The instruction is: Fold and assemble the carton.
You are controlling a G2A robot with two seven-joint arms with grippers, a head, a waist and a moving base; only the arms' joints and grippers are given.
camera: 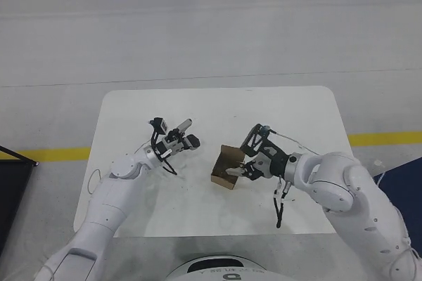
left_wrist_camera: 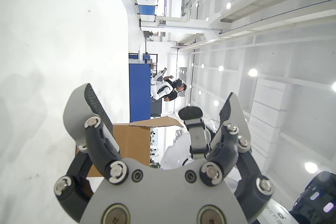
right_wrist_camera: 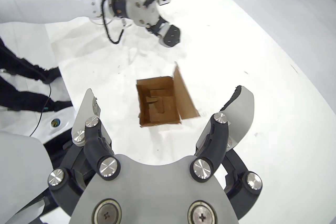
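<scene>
Carton (camera: 225, 171) lies just below right gripper (right_wrist_camera: 165, 92), whose fingers stand apart. Left gripper (camera: 189, 133), also apart, sits farther off

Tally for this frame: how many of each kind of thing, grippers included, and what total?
Carton: 1
Grippers: 2, left gripper and right gripper, both open
Table: 1
Total: 4

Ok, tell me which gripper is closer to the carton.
The right gripper, open and right beside the carton. The left gripper, also open, is farther off, with bare table between it and the carton.
</scene>
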